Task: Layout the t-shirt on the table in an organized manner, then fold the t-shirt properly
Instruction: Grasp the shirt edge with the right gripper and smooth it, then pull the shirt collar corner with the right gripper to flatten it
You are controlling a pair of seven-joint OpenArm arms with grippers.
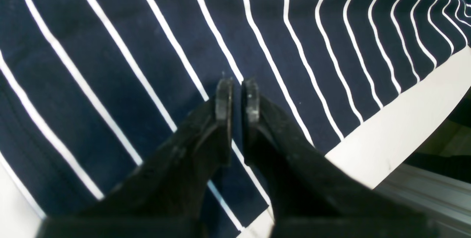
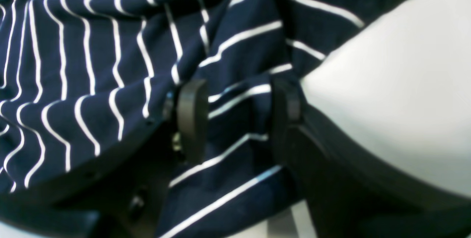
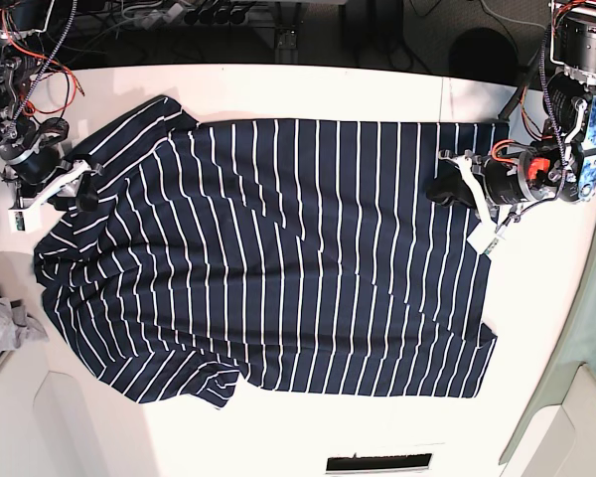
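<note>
Here the t-shirt lies spread on the counter; the left tool is closed above it, and the right tool stands open around a sleeve fold.

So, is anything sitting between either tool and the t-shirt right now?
Nothing visible. The left tool hangs nearly closed right over the t-shirt, and the right tool has striped cloth between its open jaws at the table edge.
</note>
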